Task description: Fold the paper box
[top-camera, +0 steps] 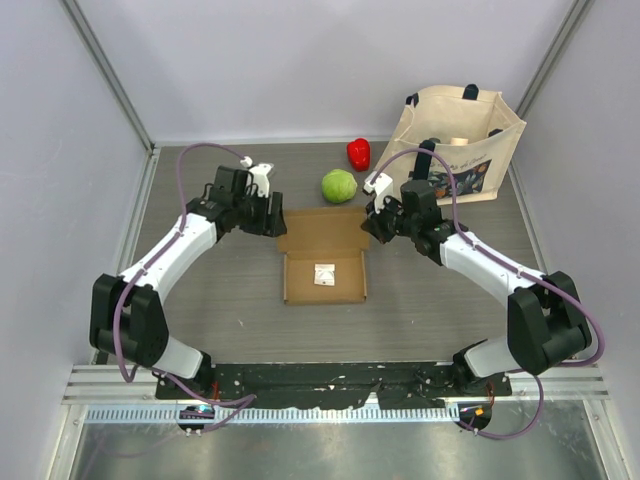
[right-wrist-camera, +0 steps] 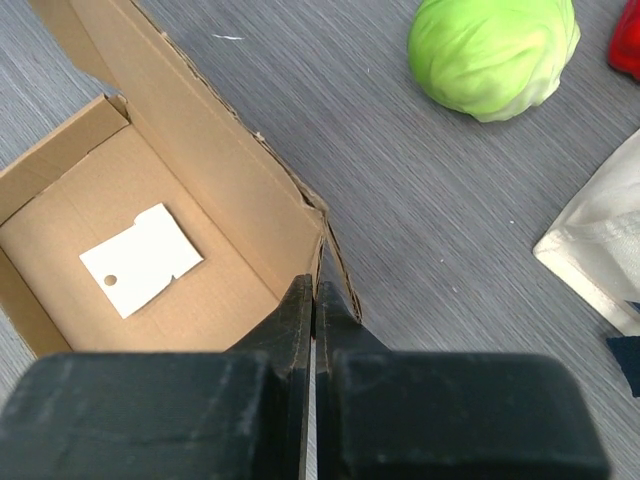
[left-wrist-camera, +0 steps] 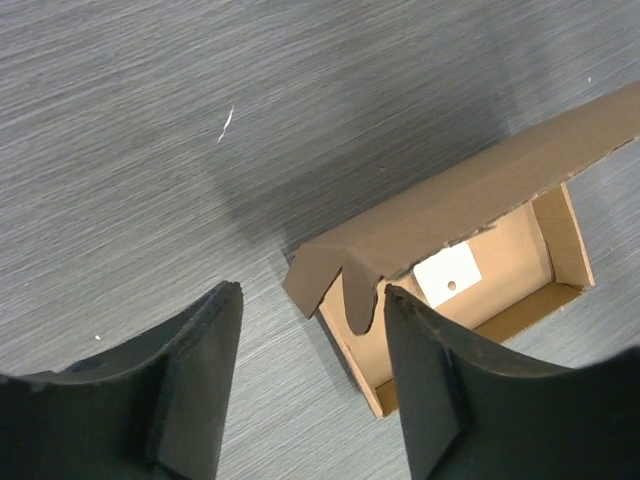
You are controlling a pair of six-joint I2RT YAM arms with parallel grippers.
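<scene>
The paper box (top-camera: 325, 284), brown cardboard, lies open at the table's middle, its lid (top-camera: 322, 230) raised at the far side. A small white paper scrap (top-camera: 325, 275) lies inside. My left gripper (top-camera: 275, 222) is open and empty beside the lid's left corner. In the left wrist view the box (left-wrist-camera: 470, 215) with its folded corner tab sits just beyond the open gripper (left-wrist-camera: 312, 300). My right gripper (top-camera: 368, 228) is at the lid's right corner. In the right wrist view it (right-wrist-camera: 315, 290) is shut on the thin side flap of the box (right-wrist-camera: 200, 200).
A green cabbage (top-camera: 339, 186) and a red pepper (top-camera: 359, 153) lie just behind the box. A beige tote bag (top-camera: 460, 140) stands at the back right, close behind the right arm. White walls enclose the table on three sides.
</scene>
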